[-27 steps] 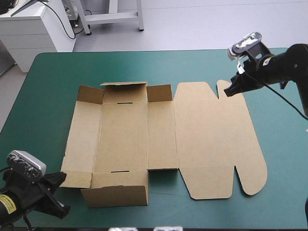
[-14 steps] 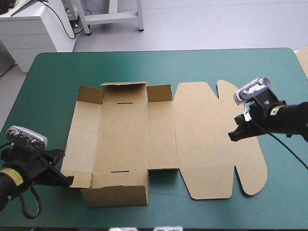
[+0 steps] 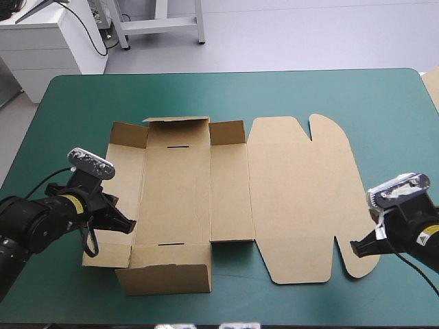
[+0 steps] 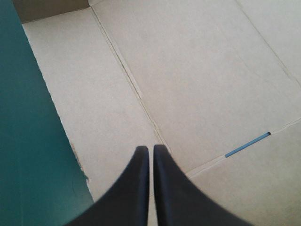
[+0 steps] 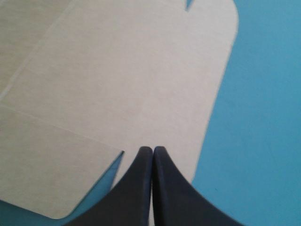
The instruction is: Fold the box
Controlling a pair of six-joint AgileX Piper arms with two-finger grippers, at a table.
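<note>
The brown box (image 3: 226,199) lies spread on the teal-green cover, its far and near end walls on the left part partly raised, the lid panel (image 3: 302,199) flat to the right. My left gripper (image 3: 127,225) is shut, its tip over the box's left side panel (image 4: 94,103) near the crease, close to a slot (image 4: 248,145). My right gripper (image 3: 357,250) is shut too, its tip at the near right rounded corner of the lid (image 5: 141,70), by the notch beside the near flap (image 5: 47,174).
Teal-green cover (image 3: 384,110) lies bare to the right of and beyond the box. A white cabinet (image 3: 48,38) stands past the table's far left corner.
The left gripper has swung from the near left corner of the table up onto the box's left panel. The right gripper has moved from the lid's far right side toward its near right corner.
</note>
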